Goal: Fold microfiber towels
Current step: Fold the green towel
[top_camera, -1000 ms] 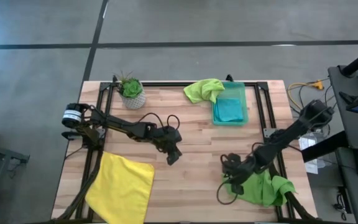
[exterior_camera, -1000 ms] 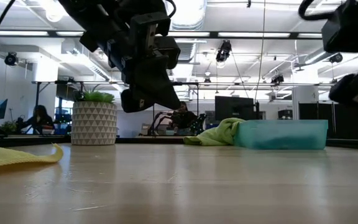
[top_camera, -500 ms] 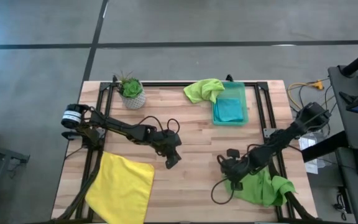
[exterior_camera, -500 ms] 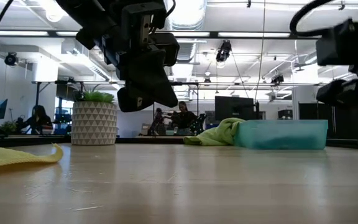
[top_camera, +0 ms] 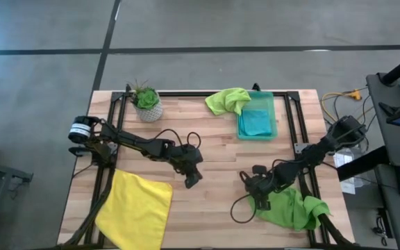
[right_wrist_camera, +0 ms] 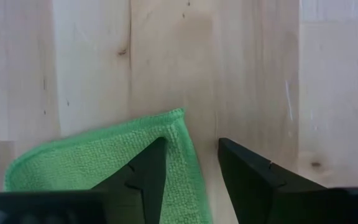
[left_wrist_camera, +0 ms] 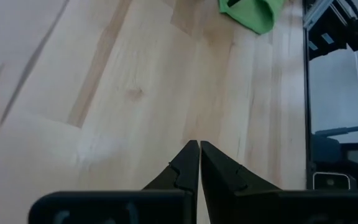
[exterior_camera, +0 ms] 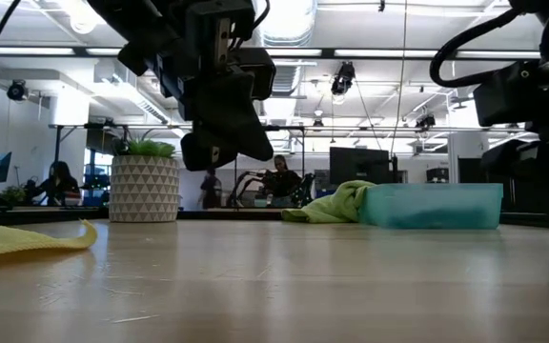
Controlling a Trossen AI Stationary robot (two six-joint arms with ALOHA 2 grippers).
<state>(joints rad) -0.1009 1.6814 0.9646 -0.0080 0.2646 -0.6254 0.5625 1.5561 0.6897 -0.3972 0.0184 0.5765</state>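
- A bright yellow microfiber towel lies spread flat at the table's near left corner.
- The left gripper hangs above bare wood near the table's middle, its two dark fingers pressed together on nothing.
- A crumpled lime green microfiber towel rests against the far translucent green plastic bin, which holds a folded teal towel.
- The right gripper has its fingers apart astride the corner of the second lime green towel, near right.
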